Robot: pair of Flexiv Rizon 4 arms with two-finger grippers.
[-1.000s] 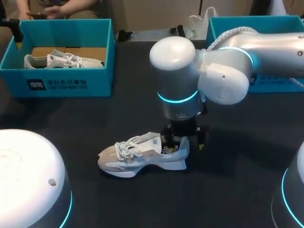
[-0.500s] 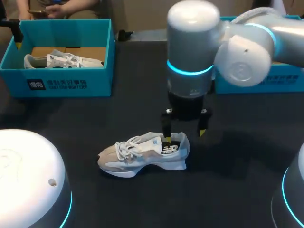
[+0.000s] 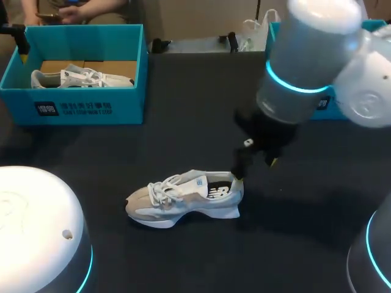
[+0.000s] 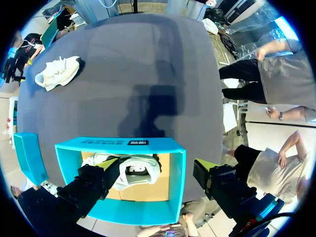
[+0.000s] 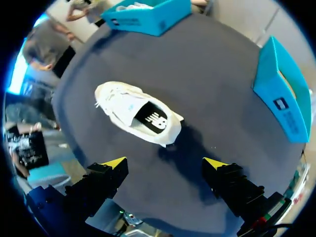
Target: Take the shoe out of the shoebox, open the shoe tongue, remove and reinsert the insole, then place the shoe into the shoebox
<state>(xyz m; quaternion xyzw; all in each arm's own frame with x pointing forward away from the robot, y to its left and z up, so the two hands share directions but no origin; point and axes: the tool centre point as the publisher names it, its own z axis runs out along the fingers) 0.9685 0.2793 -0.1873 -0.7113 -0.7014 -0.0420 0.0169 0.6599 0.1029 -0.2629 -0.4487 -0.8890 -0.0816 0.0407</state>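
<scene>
Right gripper (image 5: pixel 165 163) spread above shoe (image 3: pixel 183 198); left gripper (image 4: pixel 157 164) spread over shoebox (image 4: pixel 118 143) holding second shoe (image 4: pixel 138 171)

The right arm (image 3: pixel 305 73) angles downward, right gripper (image 3: pixel 255 169) spread wide and empty; left gripper (image 4: pixel 158 165) likewise spread wide.

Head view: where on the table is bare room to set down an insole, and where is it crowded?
Bare: the table between the left shoebox and the shoe; also on the shoe's near side. Crowded: by the shoe's heel, where the right gripper hangs.
</scene>
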